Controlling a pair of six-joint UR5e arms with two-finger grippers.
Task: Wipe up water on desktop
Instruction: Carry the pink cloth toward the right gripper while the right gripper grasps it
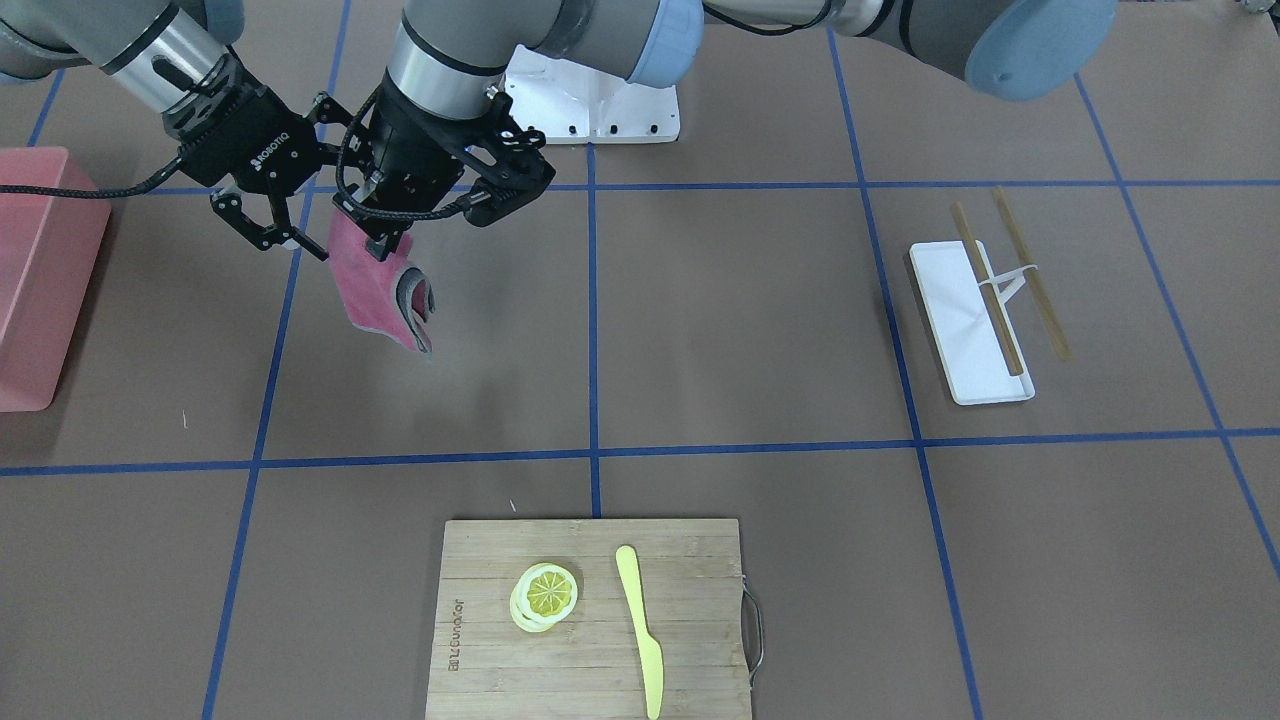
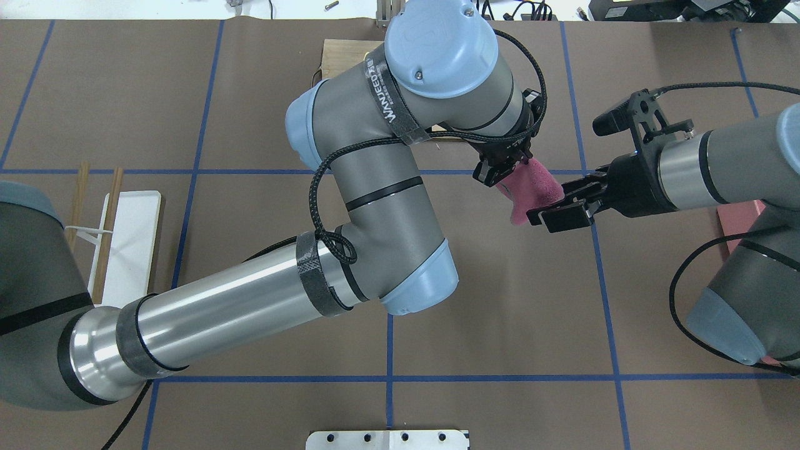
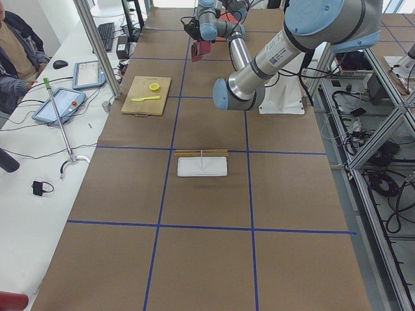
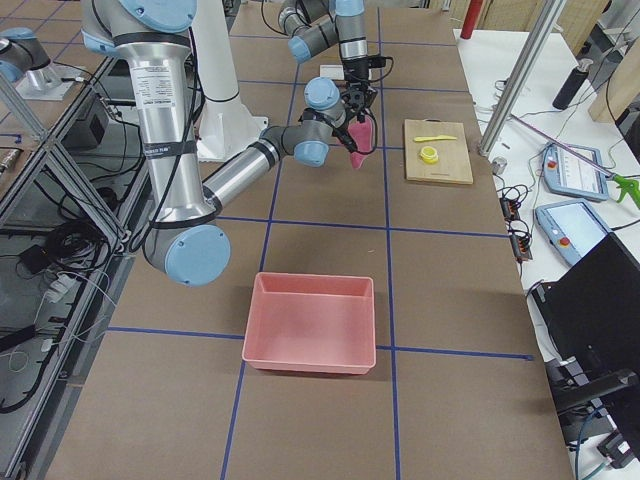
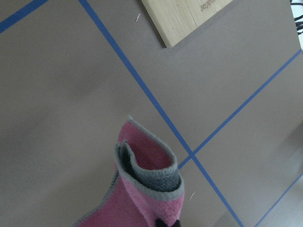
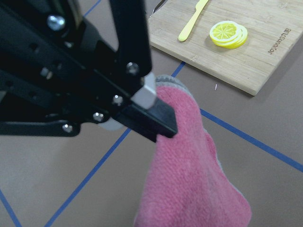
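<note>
Cutting board (image 1: 700, 620): pale bamboo, bottom centre of the front-facing view, lying on the desktop (image 1: 760, 330).
Lemon slices (image 1: 545, 595): stacked on the board's left half.
Yellow knife (image 1: 640, 630): flat on the board, just right of the slices.
White tray (image 1: 955, 320): right of the frame, with two wooden bars on a white bracket along its long side.
Pink cloth (image 1: 380, 295): upper left, hanging folded and clear of the brown surface.
Left gripper (image 1: 385, 240): pointing down, jaws closed on the cloth's top edge.
Right gripper (image 1: 280, 240): just left of the cloth, fingers spread wide, closing on its edge; whether they touch the cloth is unclear.
Pink bin (image 1: 40, 280): at the left edge.
</note>
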